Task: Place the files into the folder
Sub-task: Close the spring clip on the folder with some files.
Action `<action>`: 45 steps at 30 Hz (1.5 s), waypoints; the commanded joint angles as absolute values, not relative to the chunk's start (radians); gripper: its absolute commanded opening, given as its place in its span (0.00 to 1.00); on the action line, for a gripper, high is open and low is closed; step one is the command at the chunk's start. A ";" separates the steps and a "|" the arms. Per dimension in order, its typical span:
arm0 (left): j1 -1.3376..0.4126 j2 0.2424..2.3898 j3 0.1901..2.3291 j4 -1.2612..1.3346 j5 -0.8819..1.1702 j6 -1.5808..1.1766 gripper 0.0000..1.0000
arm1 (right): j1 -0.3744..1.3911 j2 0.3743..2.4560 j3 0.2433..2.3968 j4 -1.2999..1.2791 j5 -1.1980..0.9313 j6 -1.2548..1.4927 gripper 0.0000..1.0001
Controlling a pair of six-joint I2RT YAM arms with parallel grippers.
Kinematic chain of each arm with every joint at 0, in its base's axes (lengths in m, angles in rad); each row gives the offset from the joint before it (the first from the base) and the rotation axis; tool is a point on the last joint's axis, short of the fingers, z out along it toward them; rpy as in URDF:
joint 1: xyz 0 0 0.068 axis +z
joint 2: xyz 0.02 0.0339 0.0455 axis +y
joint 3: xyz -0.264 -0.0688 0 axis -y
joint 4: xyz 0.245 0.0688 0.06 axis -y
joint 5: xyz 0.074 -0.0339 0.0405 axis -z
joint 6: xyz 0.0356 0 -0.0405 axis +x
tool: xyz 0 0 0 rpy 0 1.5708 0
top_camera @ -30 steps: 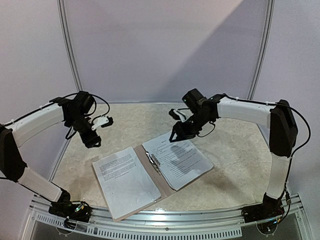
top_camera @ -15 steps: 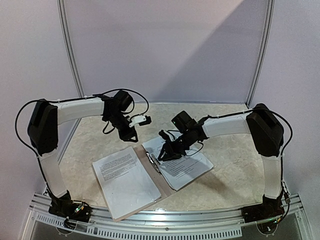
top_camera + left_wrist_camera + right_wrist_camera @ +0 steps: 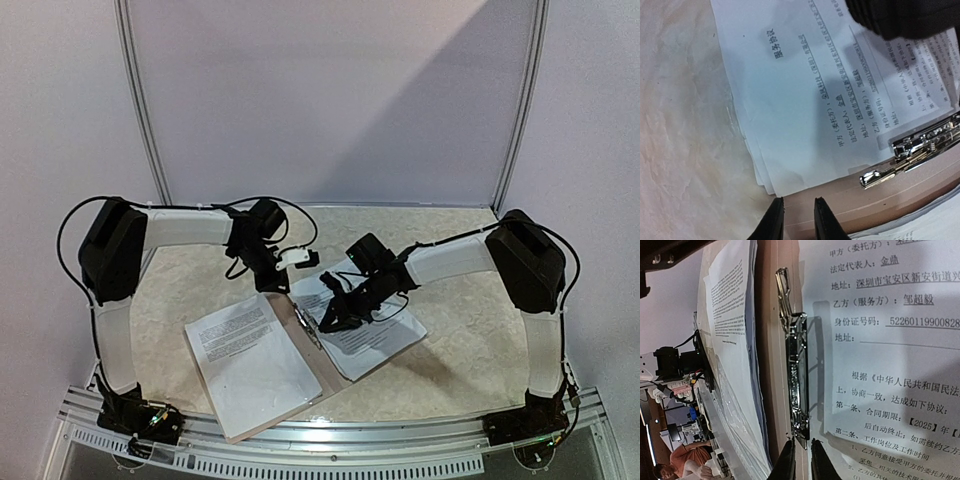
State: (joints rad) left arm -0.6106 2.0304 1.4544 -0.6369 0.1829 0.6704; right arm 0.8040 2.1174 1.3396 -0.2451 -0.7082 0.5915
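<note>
Soft, even light; a diagonal shadow crosses the wall [image 3: 330, 90]. The clip [image 3: 920, 150] glares; my left fingers [image 3: 774, 220] look blurred.

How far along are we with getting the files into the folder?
Done: the folder lies open, with files on both leaves. In hand: the right gripper straddles the end of the metal clip, grip unclear; the left gripper hovers, narrowly open, at the folder's far edge. Left: sheets look unclipped, folder unclosed.
</note>
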 commanded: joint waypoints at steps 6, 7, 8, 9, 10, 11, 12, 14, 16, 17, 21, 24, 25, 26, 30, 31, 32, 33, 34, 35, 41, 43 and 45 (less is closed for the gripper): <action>-0.648 2.056 1.431 -0.586 0.161 0.722 0.24 | 0.803 2.142 1.324 -0.229 -0.732 0.600 0.11; -0.655 2.056 1.421 -0.570 0.143 0.732 0.25 | 0.802 2.142 1.323 -0.229 -0.732 0.598 0.11; -0.661 2.058 1.411 -0.558 0.127 0.742 0.25 | 0.803 2.143 1.323 -0.229 -0.734 0.598 0.11; -0.665 2.058 1.406 -0.553 0.117 0.746 0.24 | 0.804 2.143 1.324 -0.227 -0.738 0.598 0.11; -0.667 2.062 1.406 -0.552 0.112 0.747 0.24 | 0.804 2.142 1.324 -0.224 -0.739 0.599 0.11; -0.668 2.067 1.410 -0.554 0.115 0.747 0.24 | 0.803 2.141 1.324 -0.220 -0.740 0.602 0.11; -0.671 2.072 1.415 -0.558 0.114 0.749 0.24 | 0.803 2.139 1.323 -0.217 -0.741 0.604 0.11; -0.674 2.078 1.415 -0.559 0.110 0.752 0.24 | 0.803 2.141 1.323 -0.215 -0.743 0.609 0.11; -0.676 2.084 1.413 -0.560 0.110 0.755 0.24 | 0.803 2.144 1.322 -0.215 -0.745 0.609 0.11; -0.676 2.087 1.413 -0.562 0.112 0.757 0.24 | 0.804 2.144 1.322 -0.215 -0.746 0.609 0.11; -0.685 2.088 1.414 -0.576 0.126 0.765 0.24 | 0.803 2.143 1.322 -0.211 -0.745 0.614 0.11; -0.687 2.078 1.428 -0.596 0.168 0.766 0.24 | 0.803 2.140 1.324 -0.207 -0.746 0.618 0.11; -0.688 2.073 1.433 -0.604 0.180 0.766 0.25 | 0.803 2.140 1.324 -0.205 -0.747 0.621 0.11; -0.691 2.068 1.435 -0.610 0.189 0.766 0.25 | 0.804 2.139 1.325 -0.203 -0.747 0.621 0.11; -0.707 2.042 1.432 -0.623 0.203 0.777 0.25 | 0.803 2.132 1.325 -0.193 -0.747 0.630 0.12; -0.713 2.039 1.432 -0.629 0.206 0.780 0.25 | 0.803 2.129 1.324 -0.186 -0.745 0.636 0.12; -0.718 2.037 1.433 -0.634 0.210 0.782 0.25 | 0.803 2.124 1.324 -0.180 -0.744 0.641 0.12; -0.722 2.032 1.434 -0.640 0.212 0.784 0.25 | 0.803 2.119 1.324 -0.170 -0.743 0.646 0.12; -0.728 2.031 1.435 -0.646 0.212 0.784 0.25 | 0.803 2.114 1.324 -0.167 -0.737 0.653 0.12; -0.733 2.030 1.436 -0.650 0.210 0.785 0.25 | 0.804 2.108 1.325 -0.165 -0.728 0.657 0.12; -0.755 2.019 1.440 -0.677 0.206 0.784 0.25 | 0.802 2.054 1.325 -0.203 -0.623 0.661 0.14; -0.763 2.020 1.440 -0.679 0.210 0.786 0.25 | 0.799 2.034 1.323 -0.228 -0.576 0.653 0.14; -0.768 2.022 1.444 -0.678 0.207 0.787 0.25 | 0.793 2.010 1.313 -0.243 -0.550 0.648 0.16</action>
State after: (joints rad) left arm -0.7395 2.0533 1.4261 -0.6437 0.1841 0.7712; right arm 0.8040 2.0937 1.3251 -0.2249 -0.6456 0.6518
